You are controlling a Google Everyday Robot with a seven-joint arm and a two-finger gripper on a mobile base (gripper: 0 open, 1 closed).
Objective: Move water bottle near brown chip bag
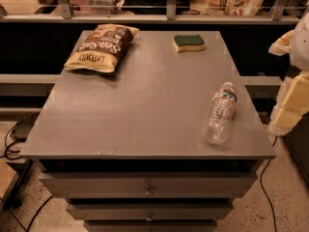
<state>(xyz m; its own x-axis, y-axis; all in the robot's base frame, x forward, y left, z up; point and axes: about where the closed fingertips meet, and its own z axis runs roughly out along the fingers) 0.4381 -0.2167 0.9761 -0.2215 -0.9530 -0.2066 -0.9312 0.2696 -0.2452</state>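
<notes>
One water bottle (221, 114) lying left of tool (289, 105) beside table (145, 105).

Lying water bottle (220, 114) front-right; brown chip bag (101, 47) back-left; tool (289, 105) right edge.

Gray table (145, 105) w/ drawers (147, 185) under it. On top: chip bag (101, 47) flat at back left, sponge (189, 43) at back right, bottle (220, 113) lying down by front right edge, cap to the back. Gripper (292, 98) is off to the right, beside the table.
</notes>
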